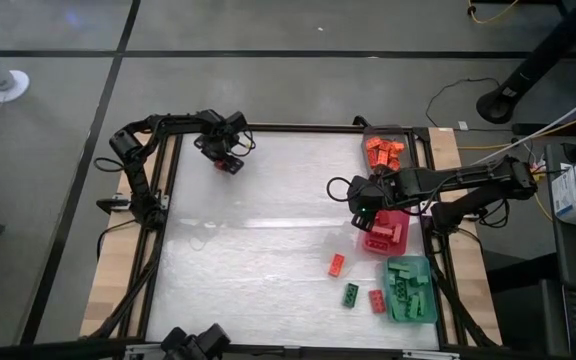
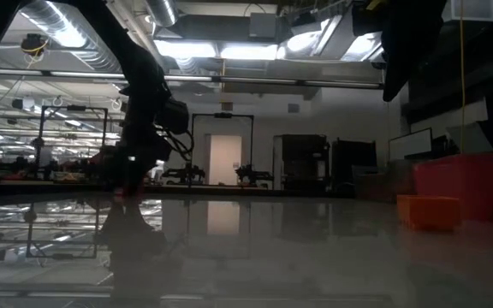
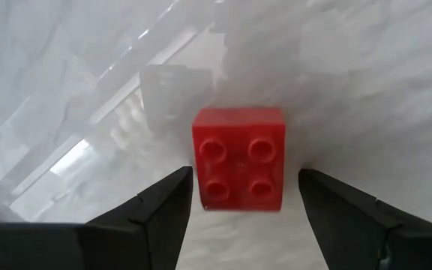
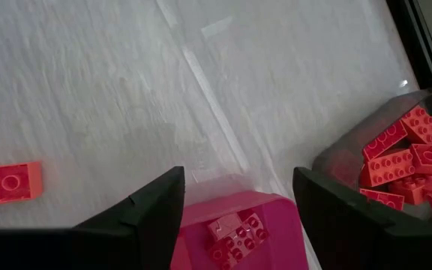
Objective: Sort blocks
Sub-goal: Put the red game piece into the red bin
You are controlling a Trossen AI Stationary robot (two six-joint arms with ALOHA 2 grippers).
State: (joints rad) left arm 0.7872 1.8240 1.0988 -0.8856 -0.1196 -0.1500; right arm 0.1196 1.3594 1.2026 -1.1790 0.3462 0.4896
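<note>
A red four-stud block (image 3: 240, 159) rests flat on the white table top, studs up, near the far left corner (image 1: 230, 166). My left gripper (image 3: 246, 174) points down over it, open, with one finger on either side of the block and no touch that I can see. My right gripper (image 4: 238, 176) hangs open and empty above the far end of the pink tray (image 1: 396, 243), which holds red blocks (image 4: 235, 232). Orange blocks (image 4: 396, 165) fill the grey tray (image 1: 383, 131). Green blocks lie in the teal tray (image 1: 411, 316).
Three loose blocks lie on the table left of the trays: an orange one (image 1: 337, 264), a green one (image 1: 350, 294) and a red one (image 1: 376, 300). The trays line the right edge. A black frame (image 1: 168, 200) borders the table. The middle of the table is bare.
</note>
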